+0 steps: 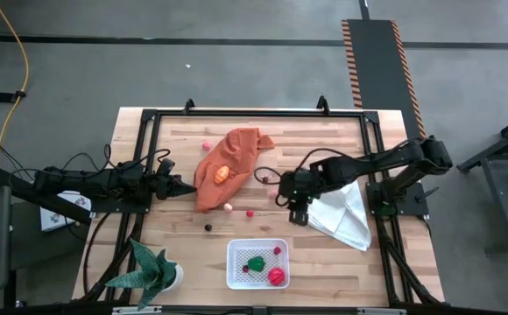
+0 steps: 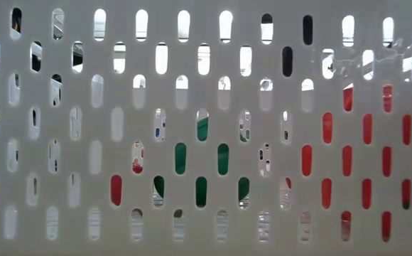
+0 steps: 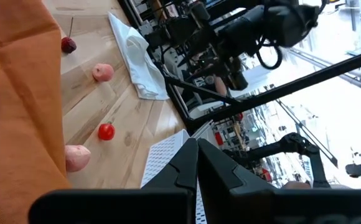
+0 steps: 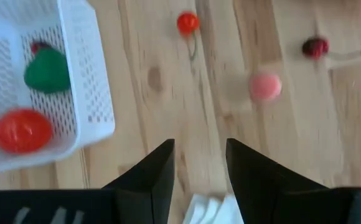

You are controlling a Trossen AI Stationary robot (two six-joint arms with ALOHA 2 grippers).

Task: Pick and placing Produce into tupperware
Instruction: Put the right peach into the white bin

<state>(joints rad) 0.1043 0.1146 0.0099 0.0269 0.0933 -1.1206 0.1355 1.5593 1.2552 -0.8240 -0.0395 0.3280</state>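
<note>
Three or so pieces of produce already lie in the tupperware (image 1: 257, 264), which stands at the desk's near edge, about midway along it: a green piece (image 1: 256, 262), a red piece (image 1: 277, 277) and at least one small dark-red one. Task judged partly done. From left to right: the left gripper (image 1: 182, 187) rests near the desk's left edge with its fingers pressed together and nothing between them, its tip just beside the orange cloth (image 1: 228, 166). An orange piece (image 1: 222, 173) sits on that cloth. Loose on the bare wood remain a dark berry (image 1: 208, 227), a pale pink piece (image 1: 228, 207) touching the cloth's hem, a small red piece (image 1: 249, 213) and a dark cherry-like piece (image 1: 260, 176); a pink one (image 1: 206, 143) lies near the far edge. The right gripper (image 1: 298, 213) hovers right of centre, beside the white cloth (image 1: 346, 214), its fingers partly apart with nothing seen between them. By this count, at least six pieces are left to move.
</note>
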